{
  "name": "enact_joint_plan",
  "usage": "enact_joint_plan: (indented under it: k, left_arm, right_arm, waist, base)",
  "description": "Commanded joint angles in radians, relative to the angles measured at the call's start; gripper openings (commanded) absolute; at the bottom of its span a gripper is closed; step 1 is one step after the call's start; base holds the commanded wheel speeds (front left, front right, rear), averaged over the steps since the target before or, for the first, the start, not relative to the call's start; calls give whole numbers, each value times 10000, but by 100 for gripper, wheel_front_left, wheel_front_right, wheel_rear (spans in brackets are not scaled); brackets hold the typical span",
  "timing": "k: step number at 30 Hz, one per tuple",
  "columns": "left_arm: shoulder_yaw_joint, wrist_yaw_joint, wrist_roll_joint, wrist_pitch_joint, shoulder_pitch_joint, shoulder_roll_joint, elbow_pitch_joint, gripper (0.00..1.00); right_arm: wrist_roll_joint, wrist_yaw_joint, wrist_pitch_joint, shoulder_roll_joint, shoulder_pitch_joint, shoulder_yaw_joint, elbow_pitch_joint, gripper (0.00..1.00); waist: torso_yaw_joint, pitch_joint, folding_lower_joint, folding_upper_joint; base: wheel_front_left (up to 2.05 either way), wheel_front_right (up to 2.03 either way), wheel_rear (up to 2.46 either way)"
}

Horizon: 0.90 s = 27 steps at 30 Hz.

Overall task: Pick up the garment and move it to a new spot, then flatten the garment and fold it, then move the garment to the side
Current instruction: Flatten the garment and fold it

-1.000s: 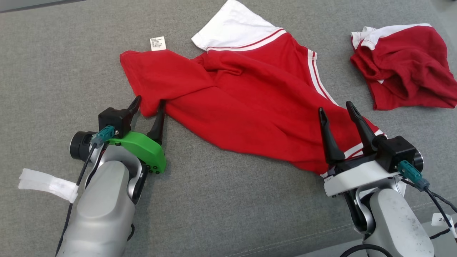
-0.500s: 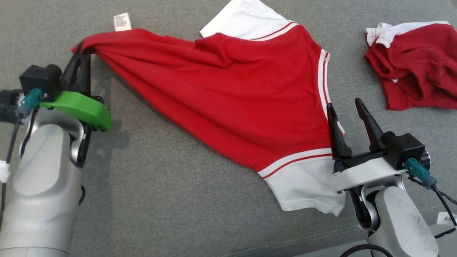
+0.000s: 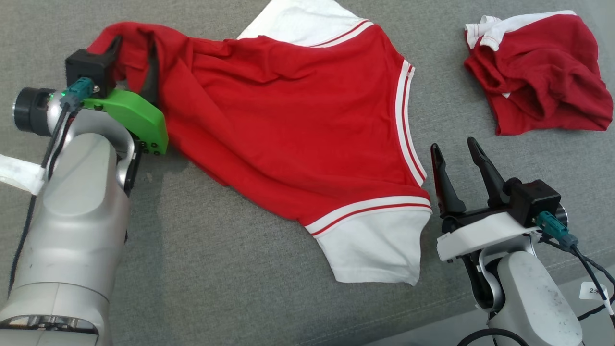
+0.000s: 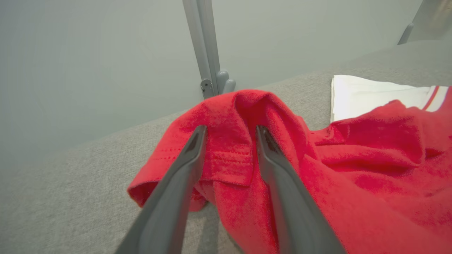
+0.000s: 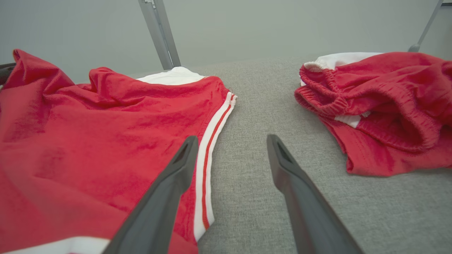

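The garment (image 3: 288, 125) is a red shirt with white sleeves and striped trim, spread over the grey cushion (image 3: 230, 269). Its far left corner is bunched up. My left gripper (image 3: 133, 60) stands at that corner with its jaws apart and the red hem lying loosely between the fingers. The left wrist view shows the hem (image 4: 229, 162) between the two fingers of that gripper (image 4: 229, 137). My right gripper (image 3: 454, 148) is open over bare cushion, just right of the striped neckline. In the right wrist view the gripper (image 5: 229, 141) holds nothing, and the garment (image 5: 88, 141) lies to its left.
A second crumpled red and white garment (image 3: 533, 77) lies at the far right, also in the right wrist view (image 5: 388, 106). A strip of white tape (image 3: 17, 173) hangs by my left forearm. A grey metal post (image 4: 204, 46) rises behind the cushion's far edge.
My left gripper shut on the garment's near-left corner and pulled it left and away, spreading the shirt out. Its jaws have now opened again. The right gripper stayed open.
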Motion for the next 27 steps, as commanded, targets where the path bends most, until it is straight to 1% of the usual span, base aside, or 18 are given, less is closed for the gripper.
enact_joint_plan:
  k: [1, 5, 10, 13, 16, 18, 20, 22, 27]
  left_arm:
    - [-6, 69, -29, 13, -100, -57, 174, 100]
    - [50, 69, -229, 7, 264, -572, 256, 100]
    - [167, 29, -438, 6, 1044, -910, -738, 100]
    - [506, 62, -591, 5, 1814, -1025, -1448, 100]
    - [902, 113, -740, 4, 2726, -1097, -1955, 100]
    - [1004, 91, -831, 6, 3397, -1185, -2155, 100]
    - [886, 57, -669, 5, 3924, -1253, -2368, 100]
    - [827, 25, -829, 4, 4475, -1343, -2298, 100]
    - [639, -10, -1453, 5, 5069, -1459, -2219, 100]
  right_arm:
    - [108, -12, -28, -6, 45, -9, 61, 100]
    - [46, -12, -28, -5, 173, -153, 196, 100]
    - [132, -14, -28, -6, 373, -153, 328, 100]
    - [165, -12, -28, -10, 440, -41, 427, 100]
    - [191, -14, -28, -8, 606, 21, 515, 100]
    - [226, -14, -28, -13, 676, 49, 587, 100]
    - [297, -13, -28, -9, 704, 31, 595, 100]
    - [332, -13, -28, -9, 758, 37, 629, 100]
    - [329, -13, -28, -11, 855, 51, 645, 100]
  waist:
    - [-56, -119, -1, 0]
    - [91, -455, -1, 0]
    - [473, -945, -1, 0]
    - [659, -1305, -1, 0]
    - [773, -1677, -1, 0]
    - [803, -1897, -1, 0]
    - [808, -2009, -1, 0]
    - [792, -2065, -1, 0]
    - [666, -2011, -1, 0]
  base:
    - [0, 0, 0]
    - [0, 0, 0]
    - [0, 0, 0]
    - [0, 0, 0]
    - [0, 0, 0]
    - [0, 0, 0]
    - [0, 0, 0]
    - [0, 0, 0]
    - [0, 0, 0]
